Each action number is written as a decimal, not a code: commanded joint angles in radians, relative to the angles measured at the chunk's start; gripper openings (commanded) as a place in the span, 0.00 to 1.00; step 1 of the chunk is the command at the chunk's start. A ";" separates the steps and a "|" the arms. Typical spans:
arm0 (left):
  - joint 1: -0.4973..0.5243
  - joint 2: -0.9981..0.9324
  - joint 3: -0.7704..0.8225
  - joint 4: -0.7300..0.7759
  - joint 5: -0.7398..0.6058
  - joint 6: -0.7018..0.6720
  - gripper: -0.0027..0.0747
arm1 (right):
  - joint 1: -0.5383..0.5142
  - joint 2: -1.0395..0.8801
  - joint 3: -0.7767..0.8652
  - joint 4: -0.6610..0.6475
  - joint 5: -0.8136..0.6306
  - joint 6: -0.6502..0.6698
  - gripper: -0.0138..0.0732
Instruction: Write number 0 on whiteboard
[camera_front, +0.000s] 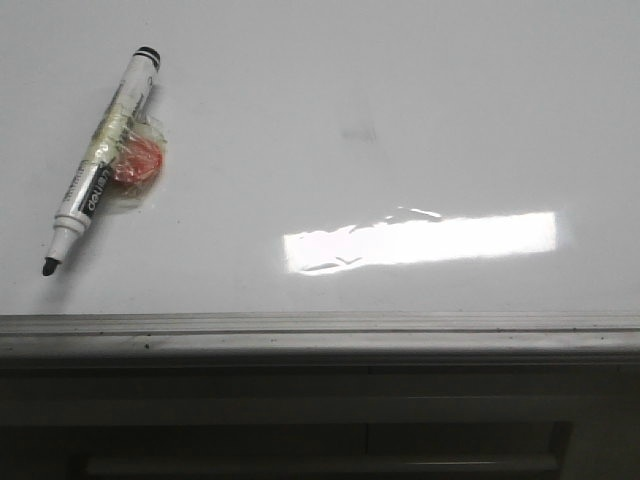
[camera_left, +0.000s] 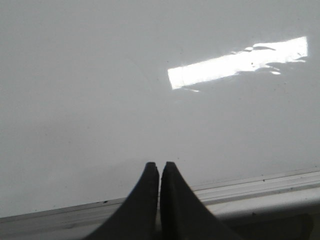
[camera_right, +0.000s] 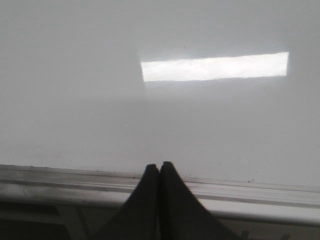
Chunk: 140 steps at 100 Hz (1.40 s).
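A lab-like or office workspace, though little shows it; a glossy whiteboard (camera_front: 330, 90) with grey rail (camera_front: 320, 325) lies flat; a taped marker (camera_front: 100, 165) rests on it; a strip-light glare (camera_front: 420, 240) reflects.

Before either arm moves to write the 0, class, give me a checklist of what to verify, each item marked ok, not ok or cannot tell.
1. Marker within view, lying on the whiteboard at its left: ok.
2. Marker uncapped, dark tip bare, pointing toward the near edge rail: ok.
3. Writing area free of a 0: ok; only a faint grey smudge.
4. Left gripper open for pickup: not ok, shut and holding nothing.
5. Right gripper open: not ok, shut, holding nothing.
6. Red lump taped to the marker's barrel, its purpose: cannot tell.
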<state>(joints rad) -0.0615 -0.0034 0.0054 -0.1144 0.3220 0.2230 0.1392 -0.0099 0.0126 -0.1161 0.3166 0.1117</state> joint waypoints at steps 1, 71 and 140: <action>0.001 -0.029 0.031 -0.012 -0.056 -0.009 0.01 | -0.007 -0.019 0.013 -0.004 -0.033 -0.010 0.09; 0.001 -0.029 0.031 -0.012 -0.056 -0.009 0.01 | -0.007 -0.019 0.013 -0.004 -0.033 -0.010 0.09; -0.001 -0.029 0.026 -1.144 -0.187 -0.004 0.01 | -0.005 -0.019 0.006 0.496 -0.467 0.044 0.09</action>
<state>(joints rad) -0.0615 -0.0034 0.0054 -1.1728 0.1815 0.2224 0.1392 -0.0099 0.0126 0.2591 -0.0380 0.1477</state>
